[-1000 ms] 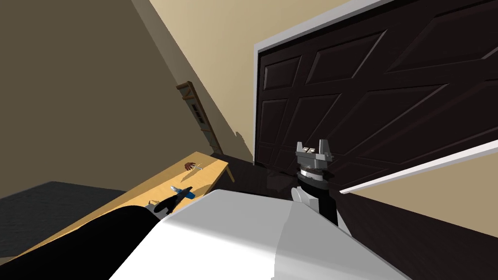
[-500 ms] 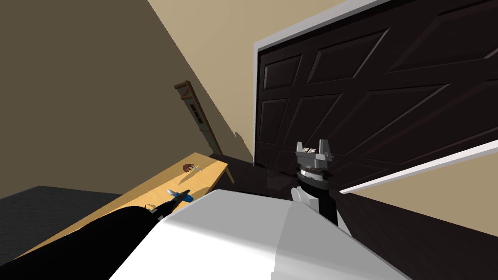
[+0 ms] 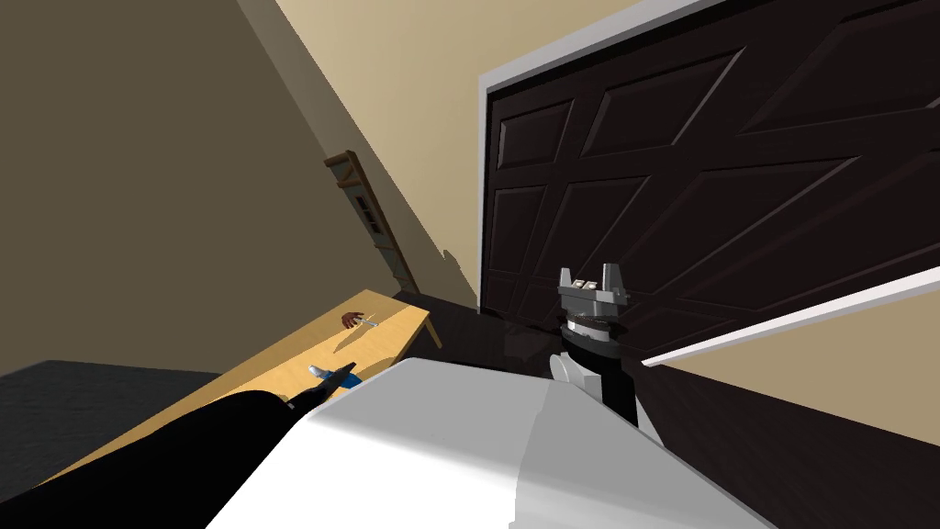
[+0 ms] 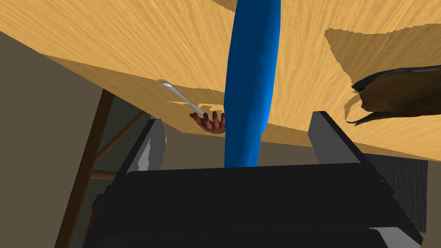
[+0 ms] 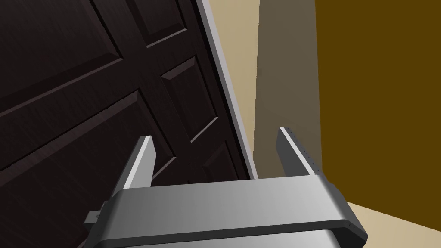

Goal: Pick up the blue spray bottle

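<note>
The left gripper (image 4: 237, 121) stands open astride the blue spray bottle (image 4: 252, 86), lying near the long edge of the wooden bench (image 4: 107, 38), so an off-centre close could roll its smooth round body toward that edge or squirt it out; the right gripper (image 3: 592, 274) idles open.

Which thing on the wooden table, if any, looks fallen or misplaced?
The blue spray bottle seems to lie on its side on the wooden table, not upright. It runs between the open fingers of the left tool, which do not touch it. Nothing looks spilled or damaged.
</note>
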{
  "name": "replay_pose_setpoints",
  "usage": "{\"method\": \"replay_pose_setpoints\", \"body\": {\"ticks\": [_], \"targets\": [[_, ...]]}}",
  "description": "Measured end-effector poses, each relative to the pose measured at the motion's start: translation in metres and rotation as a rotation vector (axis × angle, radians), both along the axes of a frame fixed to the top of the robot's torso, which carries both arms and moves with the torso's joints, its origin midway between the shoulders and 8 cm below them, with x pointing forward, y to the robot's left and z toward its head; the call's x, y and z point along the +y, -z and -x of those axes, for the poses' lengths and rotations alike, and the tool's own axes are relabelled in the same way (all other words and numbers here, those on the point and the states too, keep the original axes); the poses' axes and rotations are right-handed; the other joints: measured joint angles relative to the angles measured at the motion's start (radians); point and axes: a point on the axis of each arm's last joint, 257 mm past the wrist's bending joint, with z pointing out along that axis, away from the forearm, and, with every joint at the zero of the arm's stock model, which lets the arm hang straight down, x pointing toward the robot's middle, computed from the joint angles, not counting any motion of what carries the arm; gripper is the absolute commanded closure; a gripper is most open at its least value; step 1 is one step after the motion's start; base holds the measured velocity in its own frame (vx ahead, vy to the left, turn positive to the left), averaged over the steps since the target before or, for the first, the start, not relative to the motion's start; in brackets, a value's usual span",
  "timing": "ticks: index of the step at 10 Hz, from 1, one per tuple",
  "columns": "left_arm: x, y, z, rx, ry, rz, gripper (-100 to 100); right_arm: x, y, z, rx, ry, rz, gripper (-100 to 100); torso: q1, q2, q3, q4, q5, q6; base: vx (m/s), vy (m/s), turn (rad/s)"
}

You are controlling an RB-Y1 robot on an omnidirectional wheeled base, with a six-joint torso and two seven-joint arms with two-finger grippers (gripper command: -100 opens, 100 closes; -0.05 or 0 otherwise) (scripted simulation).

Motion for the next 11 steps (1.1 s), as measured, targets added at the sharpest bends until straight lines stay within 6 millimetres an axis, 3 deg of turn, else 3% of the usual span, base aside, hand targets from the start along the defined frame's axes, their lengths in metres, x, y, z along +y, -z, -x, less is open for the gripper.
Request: {"method": "replay_pose_setpoints", "body": {"ticks": [11], "targets": [[-0.017, 0.007, 0.047, 0.009, 0.006, 0.019, -100, 0.0, 0.0, 0.0, 0.0, 0.0, 0.0, 0, 0.0, -0.001, 0.0, 0.0, 0.0, 0.0, 0.032, 0.014, -0.016]]}}
